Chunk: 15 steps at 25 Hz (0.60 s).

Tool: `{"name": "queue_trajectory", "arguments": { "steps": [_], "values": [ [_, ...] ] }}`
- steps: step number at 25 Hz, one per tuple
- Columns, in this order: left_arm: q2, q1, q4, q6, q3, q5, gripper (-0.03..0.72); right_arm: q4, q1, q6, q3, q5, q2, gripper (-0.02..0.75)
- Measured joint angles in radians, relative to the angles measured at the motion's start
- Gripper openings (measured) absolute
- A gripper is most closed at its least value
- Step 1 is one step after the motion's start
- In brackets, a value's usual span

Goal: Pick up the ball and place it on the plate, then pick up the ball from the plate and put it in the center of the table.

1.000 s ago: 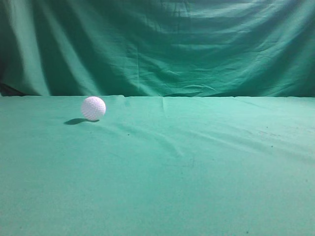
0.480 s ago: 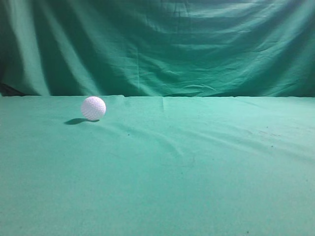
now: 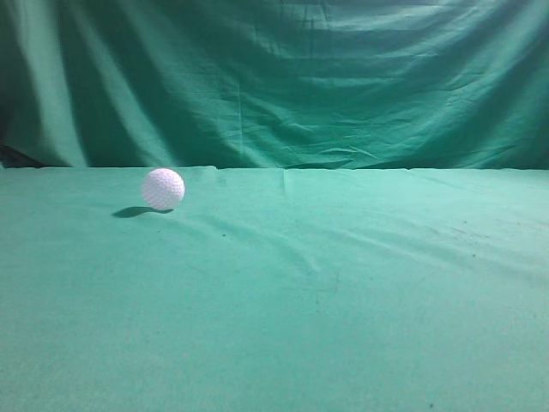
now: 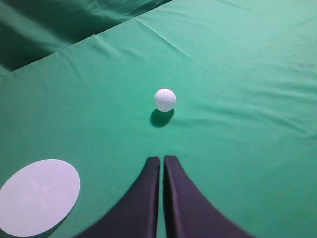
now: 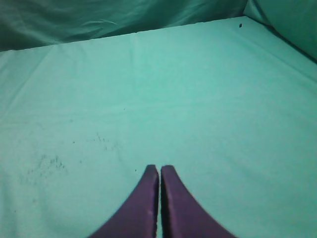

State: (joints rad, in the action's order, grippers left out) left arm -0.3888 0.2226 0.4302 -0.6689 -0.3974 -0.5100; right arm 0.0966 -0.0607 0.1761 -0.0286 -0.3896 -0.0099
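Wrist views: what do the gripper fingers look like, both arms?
Left gripper: two matte black fingers, smooth, curving outward toward the base and tapering to narrow tips. Right gripper: same curved, tapered shape, but its fingers read dark purple in this light. No cables, markings or pads visible on either; neither arm shows in the exterior view.

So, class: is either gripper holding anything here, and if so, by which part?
Nothing is held. The left gripper and right gripper are both shut on nothing, and the ball lies free on the table.
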Motion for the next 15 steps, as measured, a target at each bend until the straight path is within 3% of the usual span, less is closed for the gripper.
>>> {"name": "queue_trajectory", "arguments": {
  "steps": [15],
  "values": [
    [0.000, 0.000, 0.000, 0.000, 0.000, 0.000, 0.000, -0.001, 0.000, 0.000, 0.000, -0.002, 0.000, 0.000]
  ]
}}
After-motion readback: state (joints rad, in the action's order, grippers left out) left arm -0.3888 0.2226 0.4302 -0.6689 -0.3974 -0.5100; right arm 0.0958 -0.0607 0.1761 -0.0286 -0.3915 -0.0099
